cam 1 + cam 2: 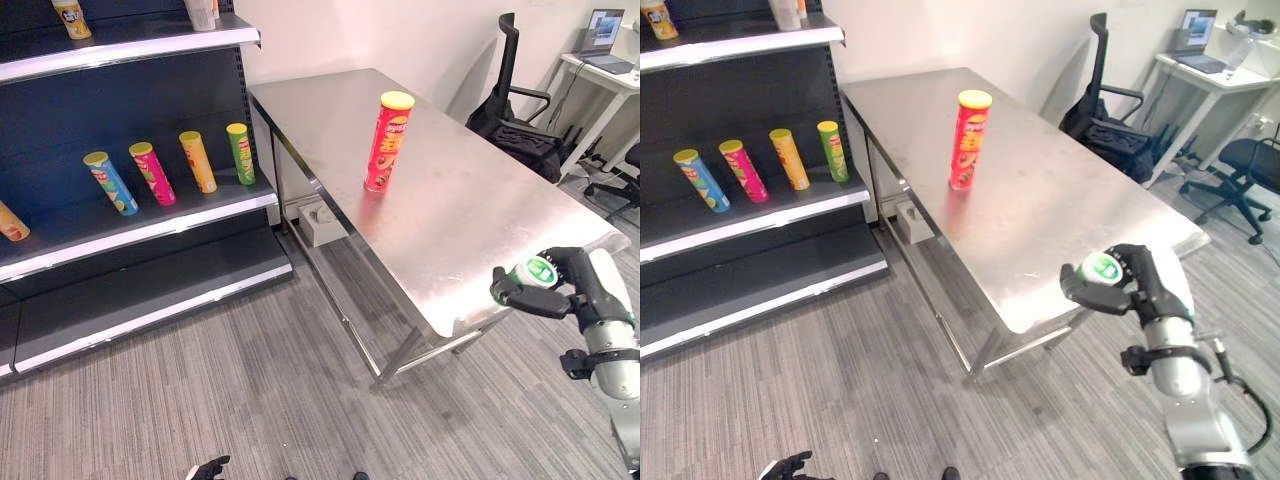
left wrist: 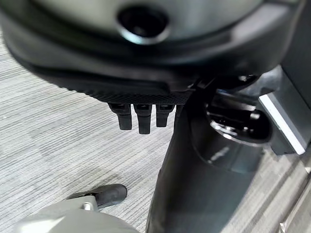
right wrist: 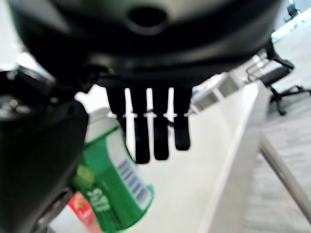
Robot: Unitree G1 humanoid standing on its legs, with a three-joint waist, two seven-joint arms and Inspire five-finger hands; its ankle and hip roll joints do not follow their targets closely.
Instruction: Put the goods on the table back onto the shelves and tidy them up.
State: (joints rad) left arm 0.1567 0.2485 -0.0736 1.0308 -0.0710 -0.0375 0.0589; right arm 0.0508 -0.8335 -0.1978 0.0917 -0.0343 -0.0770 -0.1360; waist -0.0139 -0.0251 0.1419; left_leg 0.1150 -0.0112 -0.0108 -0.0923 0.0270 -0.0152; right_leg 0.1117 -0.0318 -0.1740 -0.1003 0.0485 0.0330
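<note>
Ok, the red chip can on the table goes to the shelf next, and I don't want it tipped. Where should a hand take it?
Probably round the middle of the red chip can, from the side. It stands upright and alone on the table, tall and narrow, so a high grip could topple it. The right hand is curled round a green can, so it isn't free yet.

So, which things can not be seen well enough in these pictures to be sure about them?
- Green can in the right hand: the thumb covers part of it in the right wrist view; in the eye views it looks end-on.
- Left hand: cut off by the bottom edge of the eye views.
- Items on the top shelf: cut off by the top edge.
- Red can on the table: its print is too small to make out.
</note>
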